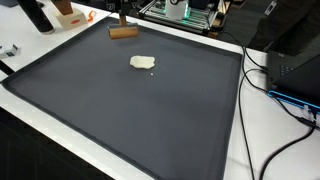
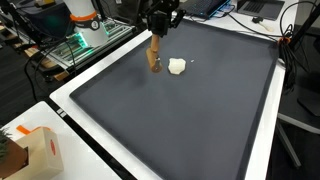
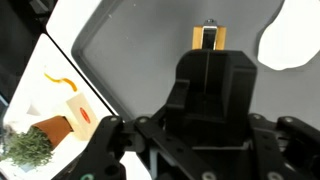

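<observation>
Wood block [image 2: 155,56] is held in gripper, lifted above dark mat [image 2: 190,120] nr its edge. Long axis seems parallel to that edge. Fingers' state: closed on block. White lump [image 2: 177,66] on mat below.

Bright, even room light; wrist view perhaps slightly blurred.

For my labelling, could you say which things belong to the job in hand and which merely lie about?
In hand: black gripper; brown wooden block held in it.
Lying about: cream-white lump; tan cardboard box; dark grey mat.
</observation>
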`<state>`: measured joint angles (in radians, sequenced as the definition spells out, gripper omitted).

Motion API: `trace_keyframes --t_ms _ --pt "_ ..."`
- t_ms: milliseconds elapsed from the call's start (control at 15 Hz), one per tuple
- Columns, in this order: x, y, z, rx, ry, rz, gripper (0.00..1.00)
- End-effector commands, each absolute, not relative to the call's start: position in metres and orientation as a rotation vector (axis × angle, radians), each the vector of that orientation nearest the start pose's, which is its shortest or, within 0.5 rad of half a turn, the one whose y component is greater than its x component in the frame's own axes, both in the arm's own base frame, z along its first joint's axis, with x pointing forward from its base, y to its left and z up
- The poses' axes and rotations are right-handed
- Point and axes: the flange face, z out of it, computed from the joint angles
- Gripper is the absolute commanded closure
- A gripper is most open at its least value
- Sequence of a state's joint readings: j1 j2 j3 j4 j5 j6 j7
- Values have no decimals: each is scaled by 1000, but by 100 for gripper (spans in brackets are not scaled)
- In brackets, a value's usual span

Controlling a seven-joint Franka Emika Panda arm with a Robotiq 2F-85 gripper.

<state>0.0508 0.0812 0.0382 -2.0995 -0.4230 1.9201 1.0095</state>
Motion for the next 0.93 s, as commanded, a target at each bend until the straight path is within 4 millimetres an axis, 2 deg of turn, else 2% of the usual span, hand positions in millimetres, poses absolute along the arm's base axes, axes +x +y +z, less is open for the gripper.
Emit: trace_keyframes --t_ms 0,133,333,867 --pt "536 23 366 -3394 1566 74 77" --pt "537 24 362 -3403 1712 135 77" --pt "540 28 356 -3426 1784 226 77" --pt "557 51 335 -3547 1685 252 77"
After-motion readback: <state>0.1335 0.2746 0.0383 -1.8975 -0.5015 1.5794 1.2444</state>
